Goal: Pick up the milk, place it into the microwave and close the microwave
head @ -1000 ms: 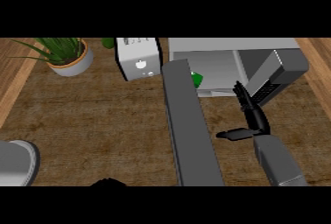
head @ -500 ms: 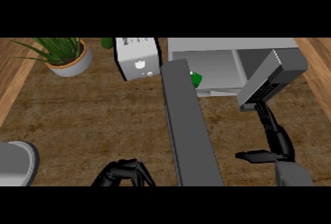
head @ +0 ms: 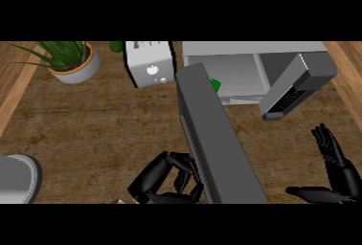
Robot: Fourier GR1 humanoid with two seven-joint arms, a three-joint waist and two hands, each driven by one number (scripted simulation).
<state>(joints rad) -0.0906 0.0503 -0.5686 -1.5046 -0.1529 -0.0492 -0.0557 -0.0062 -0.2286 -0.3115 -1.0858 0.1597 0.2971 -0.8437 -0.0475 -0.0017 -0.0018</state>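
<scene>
The grey microwave (head: 247,50) stands at the back right with its cavity exposed. Its long grey door (head: 216,143) is swung out towards me and seen edge-on. A small green part of the milk (head: 216,85) shows inside the cavity, just behind the door's hinge end; the rest of it is hidden. My left hand (head: 166,179) is at the door's left face near its free end, fingers curled and touching it. My right hand (head: 333,165) is open at the lower right, fingers up, holding nothing and apart from the microwave.
A white toaster (head: 150,64) stands left of the microwave, and a potted plant (head: 71,60) is at the back left. A grey round object (head: 16,178) sits at the left edge. A slanted grey panel with a dark keypad (head: 291,91) juts from the microwave's right side.
My right hand has drawn back from the microwave's opening to the lower right and opened upward. My left hand has risen from the lower edge to the door's left face.
</scene>
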